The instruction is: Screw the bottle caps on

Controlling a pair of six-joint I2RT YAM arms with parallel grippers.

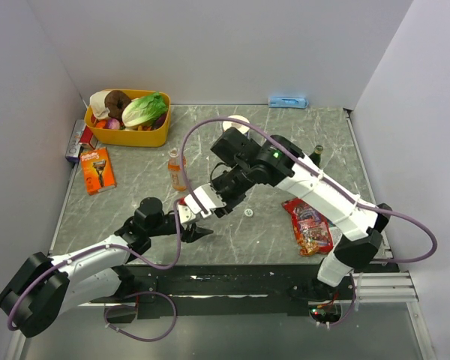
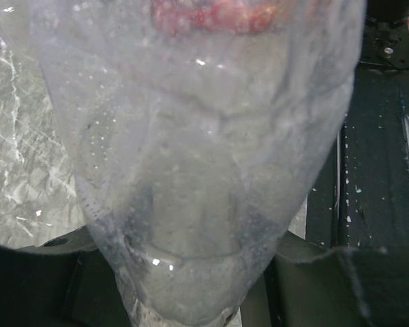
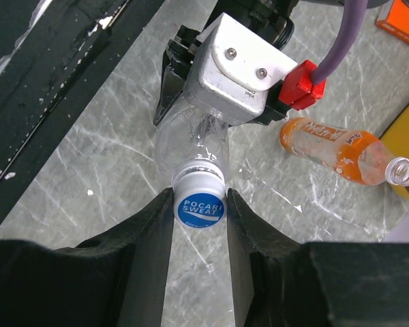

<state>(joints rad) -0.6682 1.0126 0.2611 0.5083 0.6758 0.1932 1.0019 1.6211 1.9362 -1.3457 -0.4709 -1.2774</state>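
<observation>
Two robot arms meet over the near middle of a grey marbled counter. The right hand has its two black fingers pressed together on a round blue plastic screw cap printed with white lettering. They pinch it from both sides, and the cap sits on the neck of a small clear plastic bottle.

The left hand is clamped on the body of that same bottle from the opposite end. In its own wrist view the see-through wall fills nearly everything, with a dark finger on each side.

A taller clear bottle of orange drink with an orange label is on the counter just beyond the hands, its mouth uncapped. A small pale round cap lies alone on the counter just right of the hands.

At the far left stands a yellow plastic tub holding lettuce and a doughnut, with an orange razor pack near it. A red snack packet lies at the near right, under the right arm.
</observation>
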